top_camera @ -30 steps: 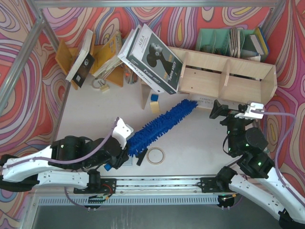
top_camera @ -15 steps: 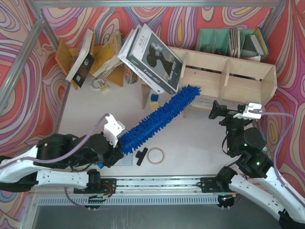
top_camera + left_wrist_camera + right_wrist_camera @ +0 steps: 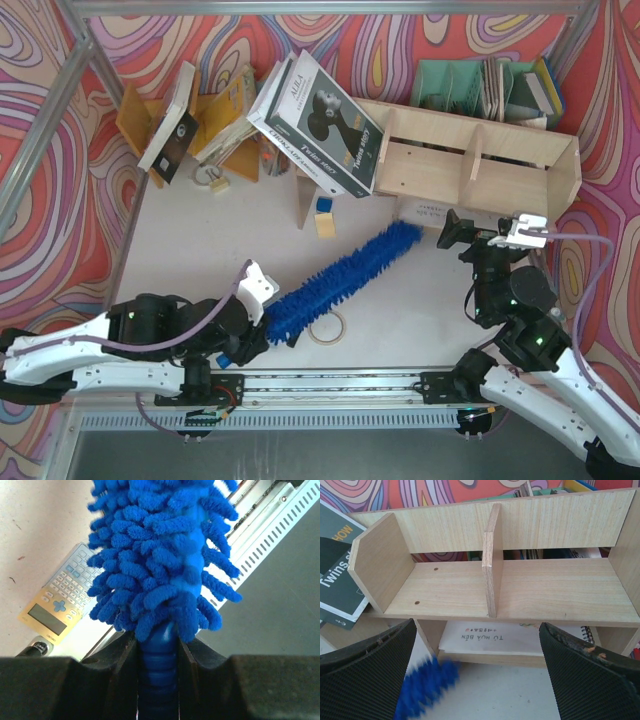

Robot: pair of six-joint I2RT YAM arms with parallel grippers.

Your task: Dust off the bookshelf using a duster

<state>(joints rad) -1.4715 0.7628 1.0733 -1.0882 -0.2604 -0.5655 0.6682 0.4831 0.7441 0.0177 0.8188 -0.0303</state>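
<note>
Clamping the duster (image 3: 340, 272) by its dark blue handle with the left gripper (image 3: 157, 652), close to the table's (image 3: 200, 240) near edge and left of centre, with the fingers (image 3: 122, 667) pressing in on both sides of the ribbed shaft just below the fluff. Passing low over a calculator (image 3: 60, 600) and beside a roll of tape (image 3: 326, 326) along that same edge.

Running the long axis diagonally, from near-left toward far-right. Ending the fluffy tip just short of the bookshelf (image 3: 480, 160), at the left end of its lower tier and, as far as can be told, not touching it.

Hovering to the right of that tip with the right gripper (image 3: 490, 233), jaws standing wide apart and holding nothing. Facing the two upper compartments and the upright divider between them.

Judging the left arm to be the working one, since only it is carrying the tool. Probably needing a push along the same diagonal, with a lift, to bring the fluff onto the upper board.

Leaving open tabletop between tip and shelf front. Crowding the far left: leaning books (image 3: 320, 125) resting against the shelf's left end, small blocks (image 3: 325, 224) below them, and a printed sheet (image 3: 495, 637) lying on the lower tier. Risking a snag there if swinging wide.
</note>
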